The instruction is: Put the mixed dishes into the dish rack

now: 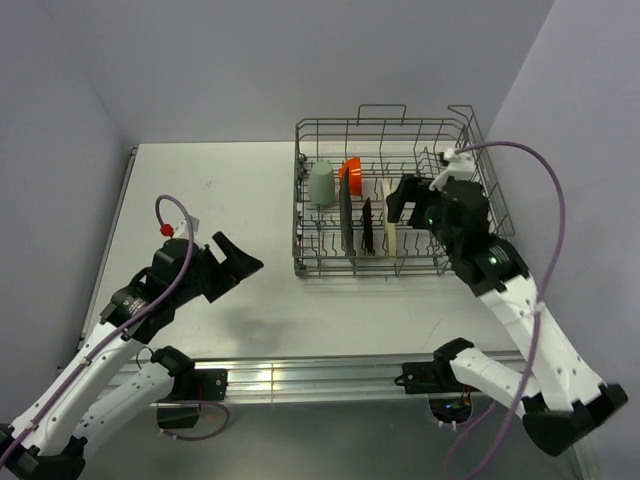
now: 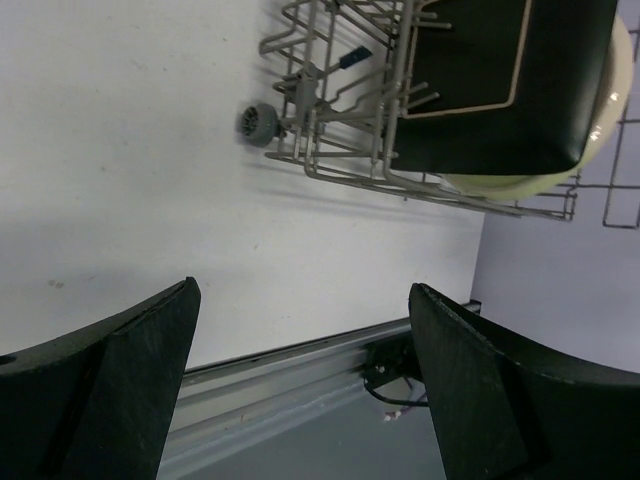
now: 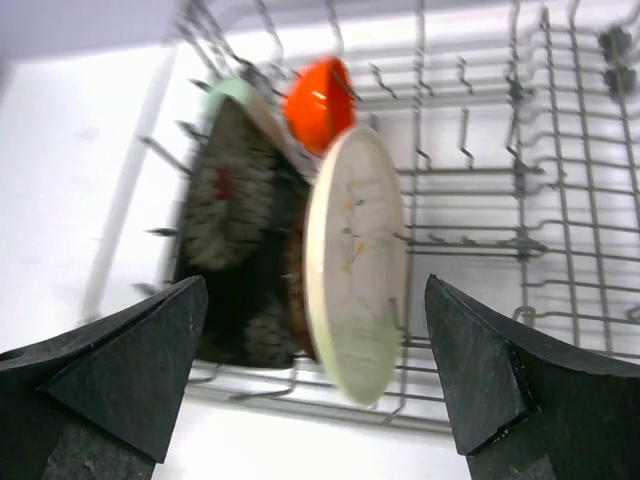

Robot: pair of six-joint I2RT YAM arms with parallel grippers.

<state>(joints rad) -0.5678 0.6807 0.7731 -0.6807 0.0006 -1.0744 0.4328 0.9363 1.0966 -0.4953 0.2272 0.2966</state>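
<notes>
The grey wire dish rack [image 1: 470, 140] stands at the back right of the table. In it stand the pale green cup [image 1: 320, 183], the orange bowl [image 1: 350, 171], the black square plate [image 1: 346, 220], the small red plate [image 1: 367, 228] and the cream plate [image 1: 388, 228], the plates on edge between tines. My right gripper [image 1: 404, 200] is open and empty, just right of the cream plate [image 3: 360, 260]. The right wrist view also shows the black plate [image 3: 235, 220], bowl [image 3: 318, 95] and cup rim [image 3: 232, 90]. My left gripper [image 1: 238, 262] is open and empty over the table, left of the rack [image 2: 330, 110].
The white table [image 1: 210, 200] has grey walls behind and to the right. A metal rail [image 1: 300, 375] runs along the near edge between the arm bases. The rack's right half [image 3: 520, 180] holds only bare tines. A small rack wheel [image 2: 256, 125] rests on the table.
</notes>
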